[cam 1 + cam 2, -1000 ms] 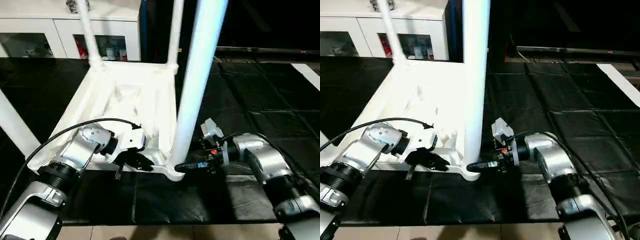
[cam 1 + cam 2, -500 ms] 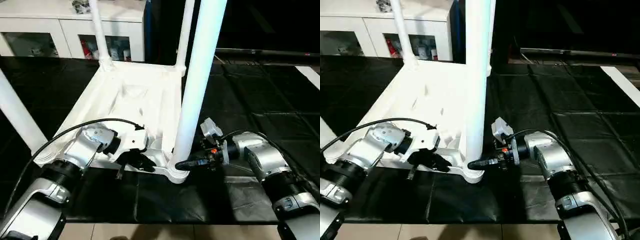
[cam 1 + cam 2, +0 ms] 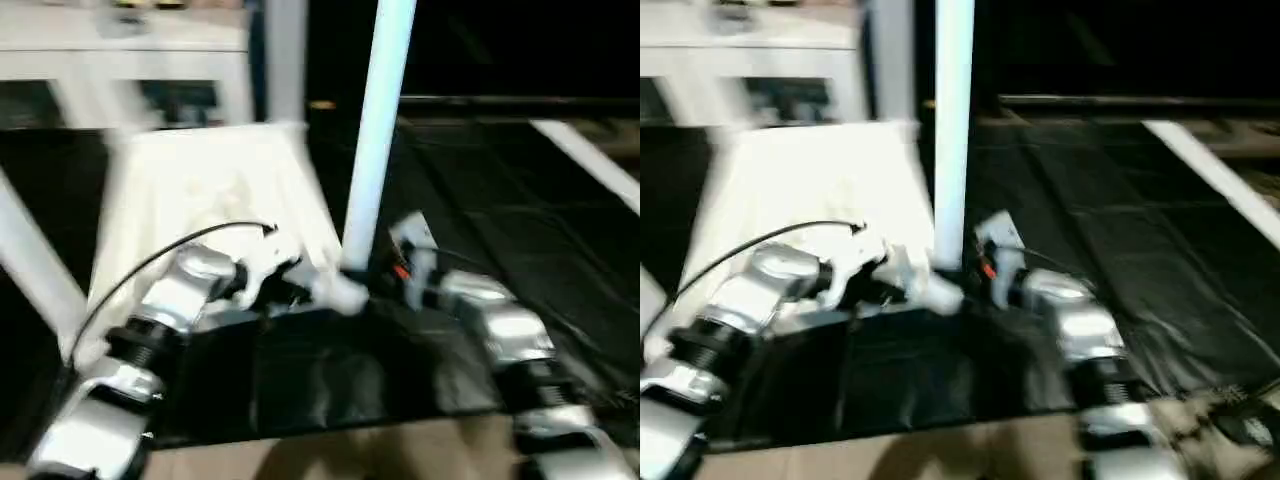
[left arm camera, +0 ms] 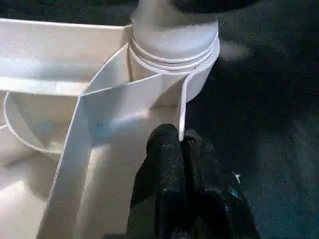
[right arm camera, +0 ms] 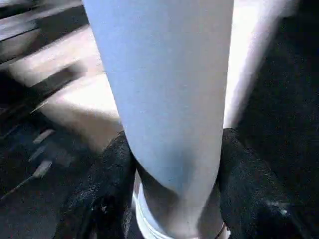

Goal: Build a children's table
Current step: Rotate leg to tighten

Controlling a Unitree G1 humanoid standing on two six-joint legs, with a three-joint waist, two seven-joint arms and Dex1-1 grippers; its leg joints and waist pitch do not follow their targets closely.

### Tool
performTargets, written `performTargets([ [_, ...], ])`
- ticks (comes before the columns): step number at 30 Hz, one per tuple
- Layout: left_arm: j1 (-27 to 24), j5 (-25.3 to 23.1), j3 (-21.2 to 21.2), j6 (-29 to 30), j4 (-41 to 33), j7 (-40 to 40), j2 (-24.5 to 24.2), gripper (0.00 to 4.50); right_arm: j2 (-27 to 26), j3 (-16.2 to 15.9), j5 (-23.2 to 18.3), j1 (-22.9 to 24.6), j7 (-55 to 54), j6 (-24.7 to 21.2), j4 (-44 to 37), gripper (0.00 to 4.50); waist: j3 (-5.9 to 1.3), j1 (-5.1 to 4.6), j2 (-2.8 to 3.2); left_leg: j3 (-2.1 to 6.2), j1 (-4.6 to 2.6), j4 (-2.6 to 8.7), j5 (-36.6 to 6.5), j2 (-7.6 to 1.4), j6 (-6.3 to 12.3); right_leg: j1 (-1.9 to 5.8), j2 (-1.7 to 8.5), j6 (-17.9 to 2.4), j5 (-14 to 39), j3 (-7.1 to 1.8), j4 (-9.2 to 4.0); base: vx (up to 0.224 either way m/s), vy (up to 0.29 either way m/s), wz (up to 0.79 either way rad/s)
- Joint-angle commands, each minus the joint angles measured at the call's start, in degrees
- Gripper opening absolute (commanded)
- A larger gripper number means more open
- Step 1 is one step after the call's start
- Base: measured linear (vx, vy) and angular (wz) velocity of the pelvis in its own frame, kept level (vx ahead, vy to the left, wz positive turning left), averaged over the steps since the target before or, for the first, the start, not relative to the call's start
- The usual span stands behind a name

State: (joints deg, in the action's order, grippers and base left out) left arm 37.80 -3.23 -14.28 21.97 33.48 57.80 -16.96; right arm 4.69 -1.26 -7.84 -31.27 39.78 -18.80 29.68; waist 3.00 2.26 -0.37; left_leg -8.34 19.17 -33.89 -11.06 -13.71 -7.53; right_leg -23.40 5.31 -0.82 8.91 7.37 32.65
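Since the earlier frame my right gripper (image 5: pixel 172 199) has closed in around the near leg (image 5: pixel 169 94), one finger on each side at its base. Beside that leg's corner socket (image 4: pixel 174 45), my left gripper (image 4: pixel 180 149) is clenched on the upturned table's rim (image 4: pixel 182 107); the white cabinet (image 3: pixel 120 60) stands beyond.

Upturned table top (image 3: pixel 210 190) on floor mat (image 3: pixel 480 200), legs up.
Near leg (image 3: pixel 375 140) in near-right corner socket (image 4: pixel 174 47); cabinet (image 3: pixel 130 60) behind.

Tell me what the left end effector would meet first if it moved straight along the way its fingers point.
Probably the corner socket that holds the leg. The left end effector, fingers together at the thin edge of the tabletop, points right at that socket, just ahead along the rim. Depth is hard to judge.
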Motion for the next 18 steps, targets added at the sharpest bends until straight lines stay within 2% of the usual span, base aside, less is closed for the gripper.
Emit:
performTargets([
  [1,1.56,2.55,0.63,1.16,-3.83,-5.81,6.65,0.00,-6.65,-3.53,-0.22,-2.61,-5.58,-2.87,2.75,1.98,-3.27,-0.79,0.58,-0.41,0.63,4.46,-21.19,1.45,0.56,3.40,2.22,-1.60,33.56,-0.12,-6.12,0.000,0.000,0.00],
  [3,2.09,2.62,1.66,1.95,-3.55,-8.66,8.24,0.00,-7.94,-3.94,0.69,-3.45,-7.31,-2.60,3.26,1.98,-3.47,-1.15,0.61,-0.48,0.18,4.31,-21.37,1.51,1.53,3.45,2.43,-2.57,31.74,0.01,-6.32,0.000,0.000,0.00],
  [6,2.90,2.46,2.95,3.19,-3.58,-12.25,10.22,0.00,-9.31,-4.76,1.81,-3.97,-8.40,-2.21,3.65,1.98,-3.43,-1.13,0.48,-0.68,0.12,4.62,-20.20,1.26,2.26,3.27,2.48,-5.13,27.31,-0.75,-5.67,0.000,0.000,0.00],
  [8,3.08,2.50,3.32,3.83,-4.34,-13.02,10.60,0.00,-9.64,-5.09,2.45,-3.41,-7.79,-1.18,3.28,2.51,-3.55,-0.80,0.24,-0.92,0.34,4.73,-17.75,1.23,2.63,3.40,2.51,-6.73,24.46,-1.50,-4.95,0.000,0.000,0.00],
  [11,2.92,2.43,3.33,4.32,-4.95,-13.21,10.51,0.00,-9.75,-5.06,2.58,-3.13,-7.85,-0.86,3.19,2.66,-3.66,-0.52,-0.08,-1.22,0.44,4.59,-14.96,1.33,2.92,3.30,2.42,-8.23,21.94,-2.32,-4.31,0.000,0.000,0.00],
  [12,2.40,2.24,3.11,4.39,-5.61,-12.86,9.88,0.00,-9.40,-5.26,2.61,-2.70,-7.71,-0.43,2.94,2.91,-3.92,-0.27,-0.22,-1.35,0.57,4.50,-12.48,1.38,3.37,3.46,2.43,-9.13,20.01,-2.72,-3.80,0.000,0.000,0.00],
  [13,2.00,2.08,2.84,4.10,-5.97,-12.25,9.25,0.00,-8.81,-5.44,2.79,-2.33,-7.42,0.46,2.73,2.91,-3.97,-0.13,-0.06,-1.36,0.72,4.50,-11.40,1.35,3.48,3.57,2.43,-9.43,18.93,-2.82,-3.62,0.000,0.000,0.00],
  [15,1.54,1.90,2.68,3.96,-6.34,-11.56,8.49,0.00,-7.93,-5.54,3.12,-1.87,-7.17,1.78,2.45,3.08,-4.13,0.11,-0.36,-1.53,0.97,4.23,-9.09,1.47,3.78,3.57,2.32,-9.99,16.39,-3.05,-3.11,0.000,0.000,0.00],
  [17,1.05,1.59,2.27,2.78,-6.55,-9.99,7.30,0.00,-6.17,-5.78,3.67,-0.86,-5.78,3.20,1.42,3.26,-4.24,0.43,-0.25,-1.67,0.96,4.11,-7.55,1.52,4.18,3.56,2.30,-10.60,14.81,-3.22,-2.82,0.000,0.000,0.00],
  [18,0.81,1.43,1.96,2.05,-6.67,-9.00,6.64,0.00,-5.18,-5.87,3.86,-0.29,-4.77,3.90,0.86,3.37,-4.40,0.51,-0.16,-1.66,1.18,4.08,-5.94,1.51,4.46,3.83,2.27,-10.99,12.81,-3.26,-2.48,0.000,0.000,0.00],
])
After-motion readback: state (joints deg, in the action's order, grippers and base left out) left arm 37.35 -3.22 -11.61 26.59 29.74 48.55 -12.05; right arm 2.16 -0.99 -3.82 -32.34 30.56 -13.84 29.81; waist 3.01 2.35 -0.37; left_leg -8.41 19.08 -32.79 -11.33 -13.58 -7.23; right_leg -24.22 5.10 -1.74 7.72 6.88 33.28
